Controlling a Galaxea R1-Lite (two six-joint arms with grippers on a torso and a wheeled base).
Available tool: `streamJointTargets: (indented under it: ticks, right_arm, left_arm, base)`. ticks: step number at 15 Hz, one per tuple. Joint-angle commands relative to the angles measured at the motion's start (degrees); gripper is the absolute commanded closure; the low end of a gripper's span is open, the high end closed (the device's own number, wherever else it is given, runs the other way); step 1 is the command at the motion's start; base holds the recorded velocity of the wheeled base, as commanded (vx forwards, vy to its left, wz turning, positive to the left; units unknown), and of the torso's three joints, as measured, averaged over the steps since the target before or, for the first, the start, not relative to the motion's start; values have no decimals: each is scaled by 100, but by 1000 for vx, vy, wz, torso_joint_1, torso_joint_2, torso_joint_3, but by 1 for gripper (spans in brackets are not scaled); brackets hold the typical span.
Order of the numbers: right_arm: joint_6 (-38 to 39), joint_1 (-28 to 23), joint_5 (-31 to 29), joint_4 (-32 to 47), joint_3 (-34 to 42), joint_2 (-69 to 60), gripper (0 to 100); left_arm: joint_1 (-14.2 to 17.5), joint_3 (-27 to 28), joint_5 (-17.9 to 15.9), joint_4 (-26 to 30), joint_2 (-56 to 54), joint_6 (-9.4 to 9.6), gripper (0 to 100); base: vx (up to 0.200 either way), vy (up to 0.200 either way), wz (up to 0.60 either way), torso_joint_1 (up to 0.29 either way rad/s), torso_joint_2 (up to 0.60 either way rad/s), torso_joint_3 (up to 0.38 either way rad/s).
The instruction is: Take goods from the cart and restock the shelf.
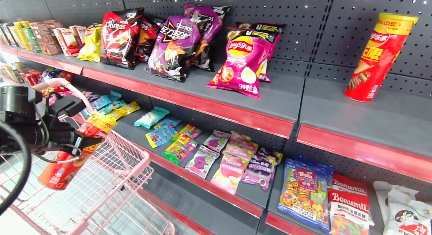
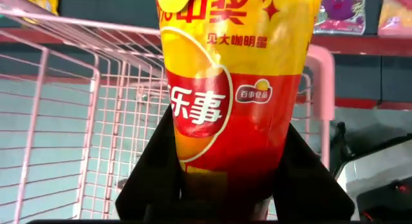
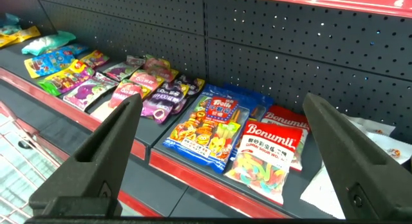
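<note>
A: Head view: left gripper (image 1: 79,125) is clamped on a tall red-and-yellow chip canister (image 1: 60,171). It is tilted, yellow end up, over the pink wire cart (image 1: 135,160).
B: Shelf?
A: Grey metal shelf with red edge (image 1: 368,117). A matching second canister (image 1: 381,56) stands upright on the top tier, right side.
B: Left wrist view?
A: Black fingers (image 2: 151,172) press both sides of the canister's red lower body. Yellow band above, cart bars behind.
B: Right wrist view?
A: Right gripper (image 3: 219,153) jaws are wide apart, above flat candy bags (image 3: 212,130) on a lower tier.
</note>
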State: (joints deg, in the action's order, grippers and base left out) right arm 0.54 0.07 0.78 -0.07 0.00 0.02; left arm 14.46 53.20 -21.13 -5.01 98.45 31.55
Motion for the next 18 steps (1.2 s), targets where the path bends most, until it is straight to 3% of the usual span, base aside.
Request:
streamJointTargets:
  ticks: [1, 2, 4, 10, 14, 17, 18]
  right_arm:
    - [-10, 1, 1, -1, 0, -2, 0]
    - [-10, 1, 1, -1, 0, -2, 0]
    - [-18, 1, 1, -1, 0, -2, 0]
    - [-18, 1, -8, 7, 0, -2, 0]
    - [-18, 1, -8, 7, 0, -2, 0]
    - [-18, 1, -8, 7, 0, -2, 0]
    - [-18, 1, -8, 7, 0, -2, 0]
  left_arm:
    - [-224, -548, -14, 0, -1513, -342, 100]
    - [-347, -706, 3, 0, -1988, -580, 100]
    - [-497, -943, 38, -9, -2796, -879, 100]
    - [-497, -1611, 65, 35, -4677, -940, 100]
    - [-497, -1646, 399, 211, -5117, -958, 100]
    - [-725, -1664, 355, 211, -5248, -1213, 100]
    - [-760, -1664, 346, 211, -5248, -1221, 100]
  base:
    - [0, 0, 0, 0, 0, 0]
    - [0, 0, 0, 0, 0, 0]
    - [0, 0, 0, 0, 0, 0]
    - [0, 0, 0, 0, 0, 0]
    - [0, 0, 0, 0, 0, 0]
    - [0, 0, 0, 144, -355, -201]
    - [0, 0, 0, 203, -500, -271]
